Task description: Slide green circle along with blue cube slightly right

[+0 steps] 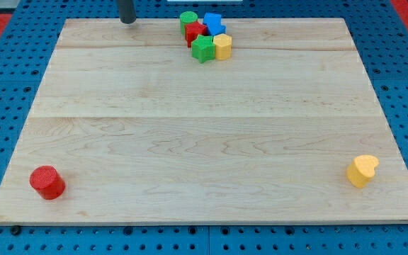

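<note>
The green circle stands at the view's top edge of the board, at the left of a tight cluster. The blue cube is just to its right, touching the cluster. Between and below them lies a red block. A green star-like block and a yellow block sit at the cluster's lower side. My tip is at the board's top edge, to the left of the green circle, with a clear gap between them.
A red cylinder stands near the view's bottom left corner. A yellow heart-shaped block stands near the bottom right corner. The wooden board lies on a blue perforated surface.
</note>
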